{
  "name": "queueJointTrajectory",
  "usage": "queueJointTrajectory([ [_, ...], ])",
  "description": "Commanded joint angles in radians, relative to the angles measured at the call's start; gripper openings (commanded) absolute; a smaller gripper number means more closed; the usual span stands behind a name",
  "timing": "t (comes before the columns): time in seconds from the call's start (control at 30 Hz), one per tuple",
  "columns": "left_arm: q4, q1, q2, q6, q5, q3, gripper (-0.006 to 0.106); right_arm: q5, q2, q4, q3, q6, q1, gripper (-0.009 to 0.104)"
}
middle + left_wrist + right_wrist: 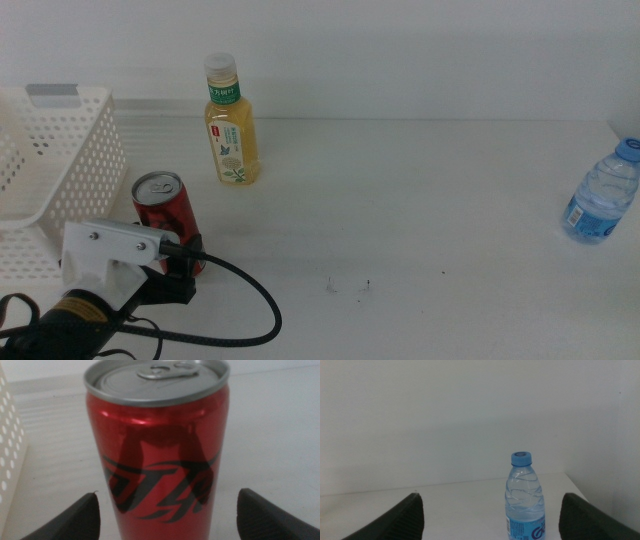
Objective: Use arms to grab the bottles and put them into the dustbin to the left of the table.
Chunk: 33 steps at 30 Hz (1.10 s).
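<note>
**Left claw spread around the red can beside the dustbin**

The left claw (pixel 185 262) sits low at the near left of the worktop (pixel 420 200), right at the red can (pixel 165 215). In the left wrist view the can (pixel 157 445) stands upright and fills the space between the two dark jaws, which are spread wide with a clear gap on each side, so the claw is released and not touching the can. The white perforated dustbin (pixel 60 160) stands just left of the can, and its holed wall (pixel 6 455) shows at the edge of the left wrist view.

The yellow-tea bottle (pixel 231 125) stands upright farther back, a little right of the can and apart from it. The water bottle (pixel 603 192) with its blue cap stands at the far right edge of the worktop.

The right claw (pixel 490 520) is out of the middle view; its wrist view shows its jaws spread wide, released, with the water bottle (pixel 525 497) upright ahead between them, not touched.
</note>
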Motion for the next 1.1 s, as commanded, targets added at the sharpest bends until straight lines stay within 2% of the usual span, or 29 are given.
queueJointTrajectory([
  [0.0, -0.008, -0.002, 0.016, -0.011, -0.009, -0.015, 0.094, -0.012, -0.004, -0.002, 0.003, -0.004, -0.008, 0.081],
  [0.23, -0.041, -0.002, 0.056, -0.002, -0.006, -0.055, 0.094, -0.012, -0.004, -0.002, 0.003, -0.004, -0.008, 0.081],
  [0.9, -0.041, -0.002, 0.178, 0.0, -0.008, -0.172, 0.094, -0.012, -0.004, -0.002, 0.003, -0.004, -0.008, 0.081],
  [0.97, -0.041, -0.002, 0.178, 0.0, -0.006, -0.172, 0.092, -0.012, -0.004, -0.002, 0.003, -0.004, -0.008, 0.081],
  [1.07, -0.018, -0.002, 0.178, 0.0, -0.006, -0.172, 0.081, -0.012, -0.004, -0.002, 0.003, -0.004, -0.008, 0.081],
])
